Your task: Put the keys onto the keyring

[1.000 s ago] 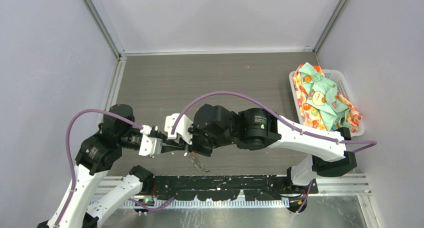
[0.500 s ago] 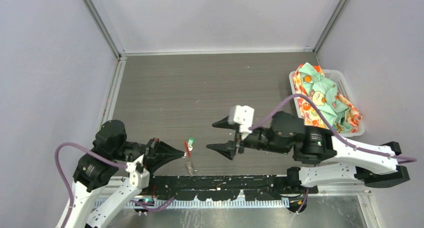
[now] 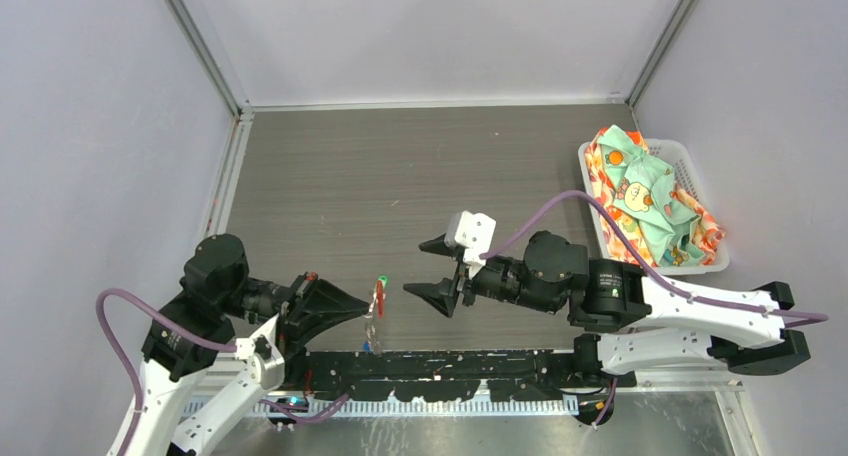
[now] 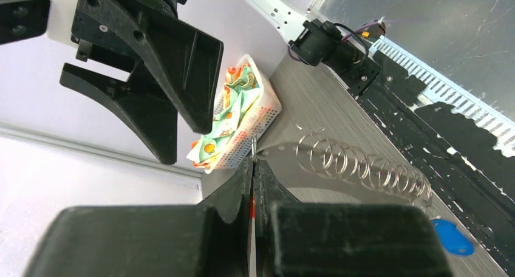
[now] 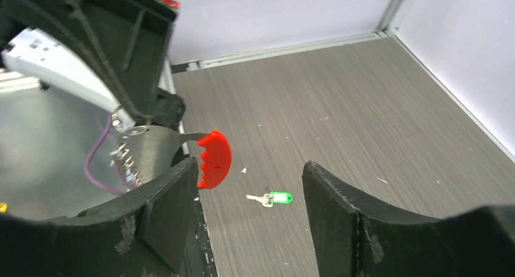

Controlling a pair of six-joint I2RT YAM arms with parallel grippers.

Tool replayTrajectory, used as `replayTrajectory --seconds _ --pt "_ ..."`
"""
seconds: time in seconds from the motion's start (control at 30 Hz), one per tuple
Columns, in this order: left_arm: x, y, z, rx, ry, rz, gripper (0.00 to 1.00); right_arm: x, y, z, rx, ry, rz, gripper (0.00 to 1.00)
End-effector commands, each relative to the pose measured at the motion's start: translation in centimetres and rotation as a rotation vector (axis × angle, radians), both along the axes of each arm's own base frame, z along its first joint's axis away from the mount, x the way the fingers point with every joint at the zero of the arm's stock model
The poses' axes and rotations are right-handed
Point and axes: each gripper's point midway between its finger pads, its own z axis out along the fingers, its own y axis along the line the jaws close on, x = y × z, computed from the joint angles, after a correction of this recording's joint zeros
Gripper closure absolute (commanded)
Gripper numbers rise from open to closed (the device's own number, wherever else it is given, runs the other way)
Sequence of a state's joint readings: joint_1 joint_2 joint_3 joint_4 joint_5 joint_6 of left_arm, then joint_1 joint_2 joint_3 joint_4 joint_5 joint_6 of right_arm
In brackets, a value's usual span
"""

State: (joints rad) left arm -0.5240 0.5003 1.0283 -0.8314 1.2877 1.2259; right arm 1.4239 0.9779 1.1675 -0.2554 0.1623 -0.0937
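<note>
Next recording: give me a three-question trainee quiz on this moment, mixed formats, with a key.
1. True or false: the small green-headed metal key lies on the grey wood-grain table, held by neither arm.
2. What pinches the keyring of silvery chain and red oval loop? A) the left end effector; B) the other arm's; C) nothing.
3. Fill in: the right end effector has its jaws ____.

Key: 1 true; 2 A; 3 open.
</note>
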Motion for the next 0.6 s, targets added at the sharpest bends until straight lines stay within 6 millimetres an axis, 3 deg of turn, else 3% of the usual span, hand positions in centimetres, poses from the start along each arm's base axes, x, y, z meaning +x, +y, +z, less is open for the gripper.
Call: replayTrajectory --seconds 0.0,0.1,0.17,0.33,0.4,0.5,0.57 --pt "0.2 -0.2 1.8 -0.040 -0.026 0.001 1.00 4.2 -1.2 0.2 0.056 0.090 -0.242 0.31" --pt "1.7 -0.4 1.6 -0.056 0.030 0.083 1.00 7.1 -1.6 -2.7 0.079 0.275 -0.347 0.30" --pt "3.9 -0.5 0.9 -0.049 0.113 0.204 1.00 9.2 -2.0 -6.2 0.056 0.375 -0.412 0.30" --pt "8.5 0.4 -1.6 -0.019 0.288 0.478 1.00 10.0 -1.2 -14.7 -0.100 0.451 -0.404 0.29" --pt "9.8 0.9 -2.2 -0.034 0.324 0.560 1.00 9.4 -0.6 -17.5 -0.179 0.428 -0.326 0.28" --pt "11.5 1.4 -2.7 -0.044 0.349 0.654 1.00 8.6 -0.4 -20.7 -0.253 0.365 -0.219 0.25" --pt "12.8 1.8 -2.8 -0.052 0.361 0.718 1.00 8.9 -0.4 -21.7 -0.244 0.360 -0.202 0.24"
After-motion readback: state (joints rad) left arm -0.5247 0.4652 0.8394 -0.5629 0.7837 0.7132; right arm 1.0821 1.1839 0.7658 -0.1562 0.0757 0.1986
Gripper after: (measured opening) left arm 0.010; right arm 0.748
